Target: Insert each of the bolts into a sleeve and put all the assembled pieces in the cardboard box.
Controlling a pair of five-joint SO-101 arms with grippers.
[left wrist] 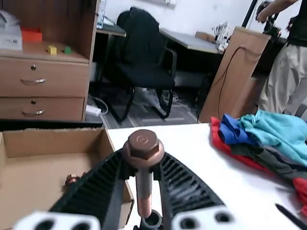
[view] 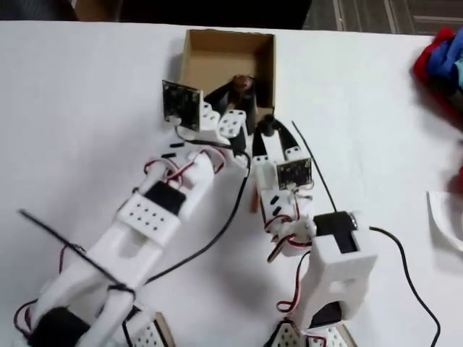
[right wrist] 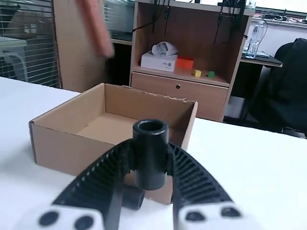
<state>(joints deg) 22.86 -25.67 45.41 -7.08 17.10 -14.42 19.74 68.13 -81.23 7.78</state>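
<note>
Left gripper [left wrist: 143, 165] clenched on bolt [left wrist: 142, 143], right gripper [right wrist: 150, 151] on sleeve [right wrist: 150, 136]; liable to jam if tilted at insertion.

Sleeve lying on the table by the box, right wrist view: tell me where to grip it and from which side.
Take the lying sleeve across its round barrel, about mid-length, coming down from above. It lies on its side close to the cardboard box wall, so a sideways approach looks cramped. The right pincer holds an upright sleeve and must release it first.
</note>
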